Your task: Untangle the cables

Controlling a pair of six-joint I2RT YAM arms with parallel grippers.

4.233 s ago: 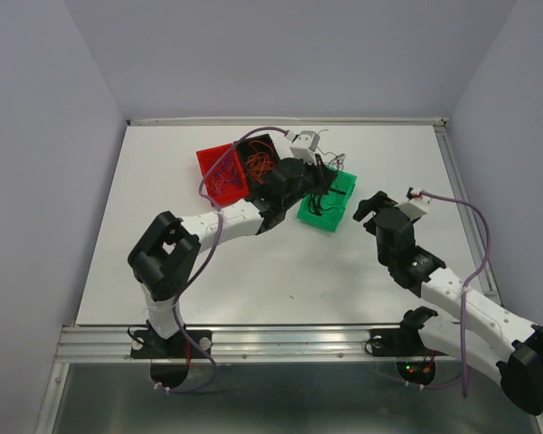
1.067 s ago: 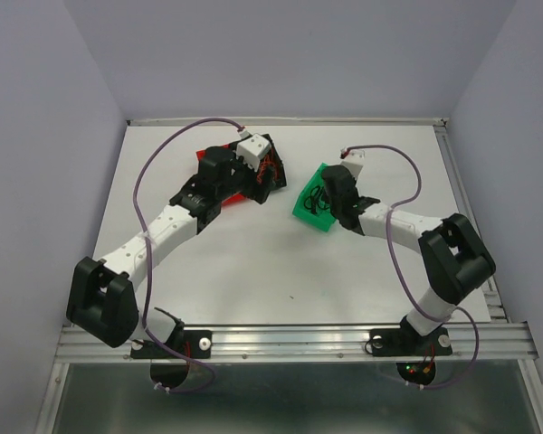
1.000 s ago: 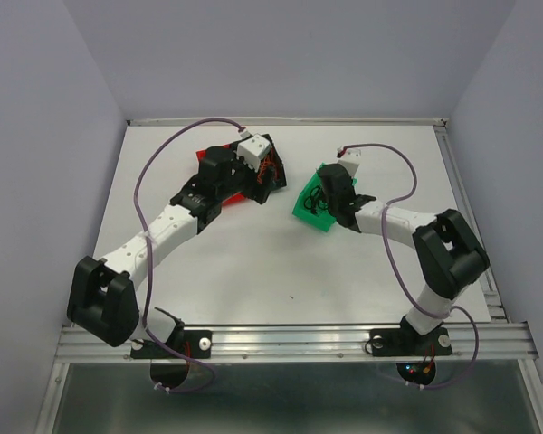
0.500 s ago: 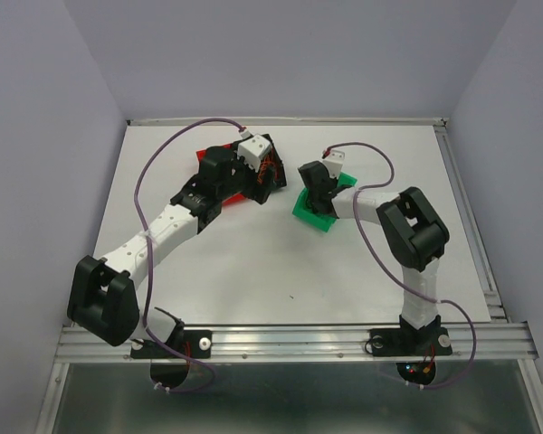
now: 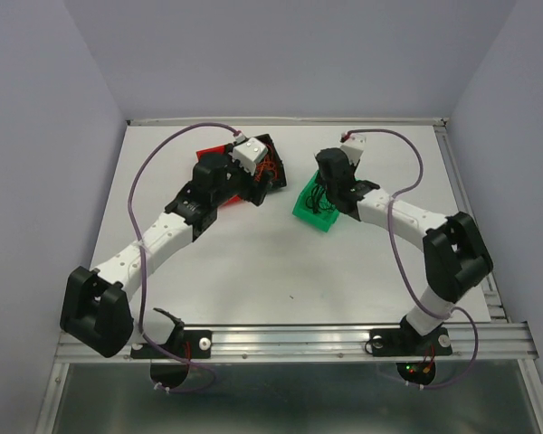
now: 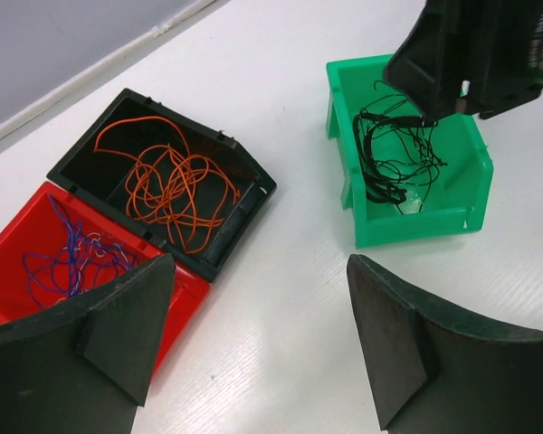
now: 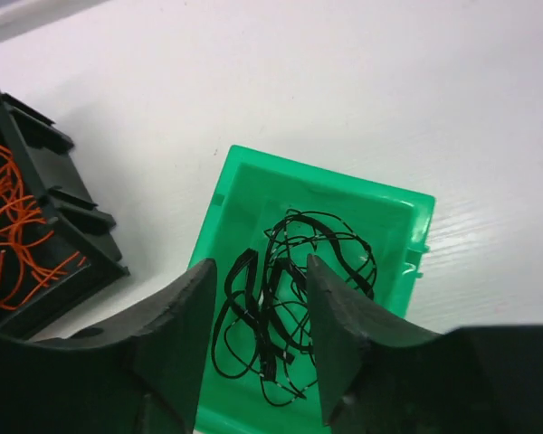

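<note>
table point(image 5: 253, 262): white; three bins are carried on it, toward the far side.
black bin point(image 6: 244, 212): set touching the red bin point(image 6: 9, 226) along one long side.
red bin: placed on the left of the black bin in the left wrist view.
green bin point(image 6: 416, 221): stands alone to the right of the black bin, with bare table seen between the two.
orange cables point(image 6: 167, 185): loose curly loops, contained in the black bin.
blue cables point(image 6: 68, 262): a loose tangle, contained in the red bin.
black cables point(image 6: 389, 158): bunched in loops inside the green bin. In the left wrist view one loop is seen rising toward the tip of the right arm's finger; contact there cannot be told.
left arm point(image 5: 163, 240): stretched from the near left corner to the black bin and red bin.
left jaws: spread wide, with nothing between them. The fingers point(image 6: 118, 334) are seen above bare table, beside the red bin.
right arm point(image 5: 407, 217): bent in from the right side to the green bin.
right jaws: parted about halfway, positioned over the green bin. The black cables are seen through the gap between the fingers point(image 7: 176, 334); whether a strand is caught cannot be told.
</note>
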